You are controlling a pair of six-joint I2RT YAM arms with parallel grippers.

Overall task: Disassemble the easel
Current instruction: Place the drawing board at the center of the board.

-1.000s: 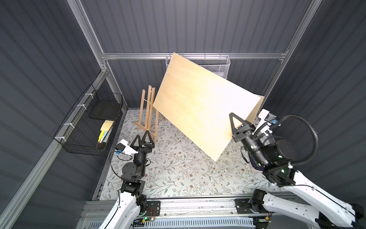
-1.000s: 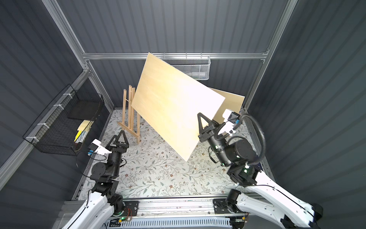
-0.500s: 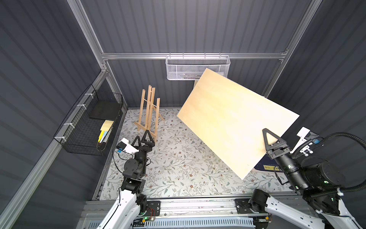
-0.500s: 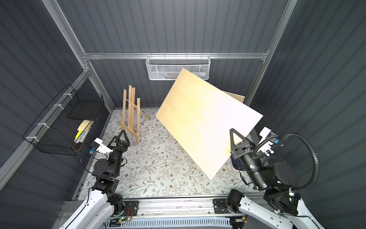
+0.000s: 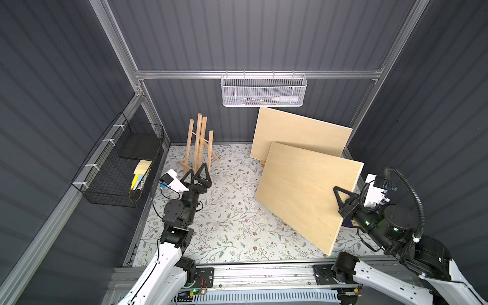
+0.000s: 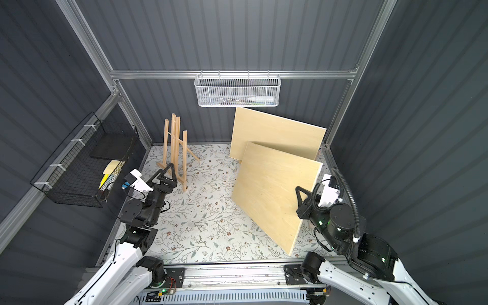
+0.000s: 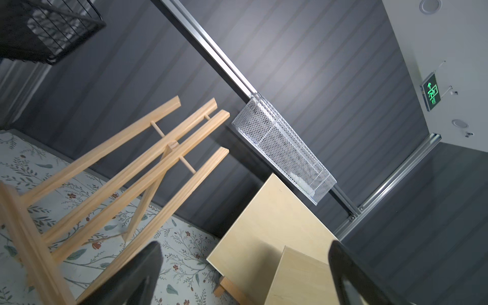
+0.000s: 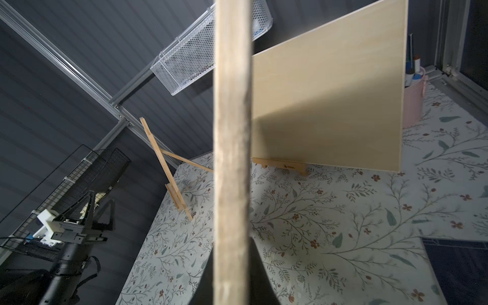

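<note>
In both top views you have one free-standing easel (image 5: 198, 142), upright at the back left of the floral mat (image 5: 224, 216). There are also two boards and two baskets: a white mesh basket (image 5: 237, 95) on the rear rail and a black wire basket (image 5: 105, 182) on the left wall. Your right gripper (image 5: 340, 196) pinches the right edge of the front board (image 5: 303, 192), which tilts in front of the rear board (image 5: 301, 134). I cannot tell whether its low corner touches the mat. Your left gripper (image 5: 196, 175) sits just before the easel, jaws spread, holding nothing. The mat between the easel and the boards lies bare.

In the left wrist view, the easel (image 7: 132, 179) is close ahead and both boards' corners lie beyond it. Two dark fingers (image 7: 132, 277) stand wide apart.

In the right wrist view, the front board's edge (image 8: 232, 132) runs between the jaws. The rear board (image 8: 330, 105) rests on a wooden ledge (image 8: 280, 165), with one pink cup (image 8: 413, 105) just behind its far edge.
</note>
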